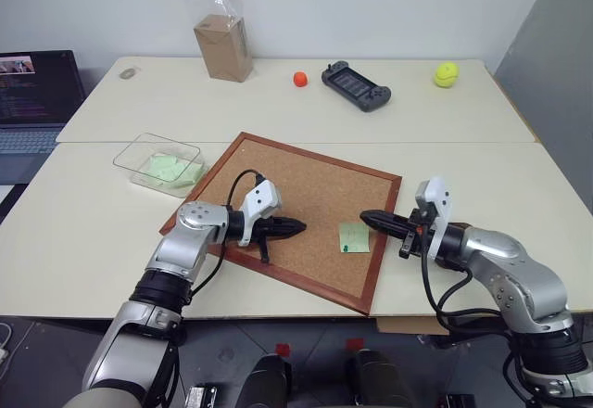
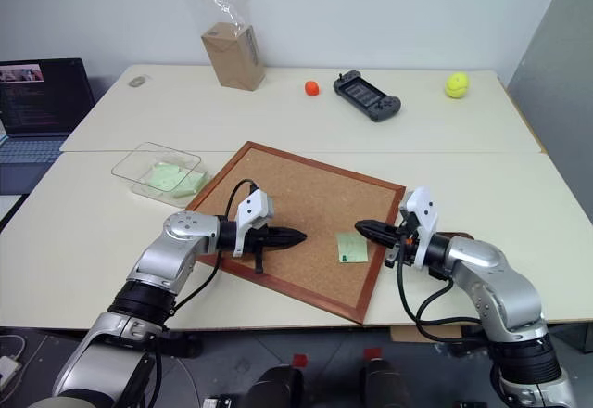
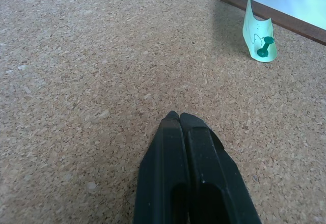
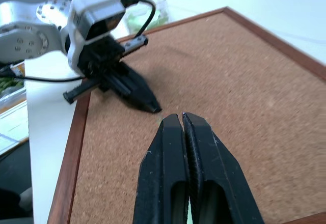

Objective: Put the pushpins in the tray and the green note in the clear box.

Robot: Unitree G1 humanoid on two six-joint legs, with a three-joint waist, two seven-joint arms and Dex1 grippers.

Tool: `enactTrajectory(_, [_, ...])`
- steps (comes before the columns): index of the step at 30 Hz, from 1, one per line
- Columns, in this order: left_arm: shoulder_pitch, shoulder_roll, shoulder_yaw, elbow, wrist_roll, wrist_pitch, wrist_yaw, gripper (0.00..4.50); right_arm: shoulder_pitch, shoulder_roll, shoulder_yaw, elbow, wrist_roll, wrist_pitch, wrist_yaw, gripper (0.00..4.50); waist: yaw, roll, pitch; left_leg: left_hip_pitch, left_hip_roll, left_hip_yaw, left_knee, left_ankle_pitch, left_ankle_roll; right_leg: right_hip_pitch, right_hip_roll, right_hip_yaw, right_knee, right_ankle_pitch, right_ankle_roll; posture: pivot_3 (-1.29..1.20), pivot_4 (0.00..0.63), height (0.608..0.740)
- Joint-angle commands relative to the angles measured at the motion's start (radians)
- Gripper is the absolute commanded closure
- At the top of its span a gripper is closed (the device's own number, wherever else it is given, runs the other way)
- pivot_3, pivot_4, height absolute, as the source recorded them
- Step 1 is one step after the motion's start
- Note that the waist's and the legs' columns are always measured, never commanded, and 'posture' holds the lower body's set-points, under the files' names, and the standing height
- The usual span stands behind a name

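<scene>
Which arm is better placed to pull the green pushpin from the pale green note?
Right, probably: the right gripper is shut above the green note's top edge; the left gripper sits farther away.

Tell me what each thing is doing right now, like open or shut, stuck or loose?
green note: on the corkboard, pinned by a green pushpin, top edge curling up.
clear box: no lid on, green notes inside.
left gripper: shut, holding nothing.
right gripper: shut, lifting the green note's top edge.
laptop: open, screen lit.
</scene>
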Motion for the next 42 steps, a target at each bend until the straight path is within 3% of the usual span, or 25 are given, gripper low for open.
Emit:
enactTrajectory(1, [0.002,0.002,-0.005,-0.003,0.011,-0.002,0.009,4.50,0.047,-0.052,-0.139,-0.076,0.038,0.023,-0.045,4.49,0.000,0.000,0.000,0.000,0.000,0.000,0.000,0.000,0.000,0.000,0.000,0.000,0.000,0.000,0.000,0.00,0.150,0.740])
enactTrajectory(12, [0.003,-0.005,-0.009,0.004,0.013,-0.006,0.004,4.50,0.250,-0.041,-0.395,-0.070,-0.021,0.023,-0.268,4.49,0.001,0.000,0.000,0.000,0.000,0.001,0.000,0.000,0.000,0.001,0.000,0.001,0.000,0.000,0.000,0.00,0.150,0.740])
enactTrajectory(30, [-0.002,-0.007,-0.012,0.004,0.018,-0.011,-0.002,4.50,0.272,-0.006,-0.324,0.032,-0.109,-0.008,-0.343,4.49,0.001,0.001,-0.001,0.001,0.000,0.002,0.000,0.000,0.000,0.001,0.000,0.001,0.000,0.000,0.000,0.00,0.150,0.740])
enactTrajectory(42, [-0.004,-0.009,-0.010,0.009,0.019,-0.014,0.000,4.50,0.269,-0.012,-0.310,0.068,-0.142,-0.042,-0.331,2.20,0.000,0.001,-0.001,0.001,0.000,0.002,0.000,0.000,0.000,0.001,0.000,0.002,0.000,0.000,0.000,0.00,0.150,0.740])
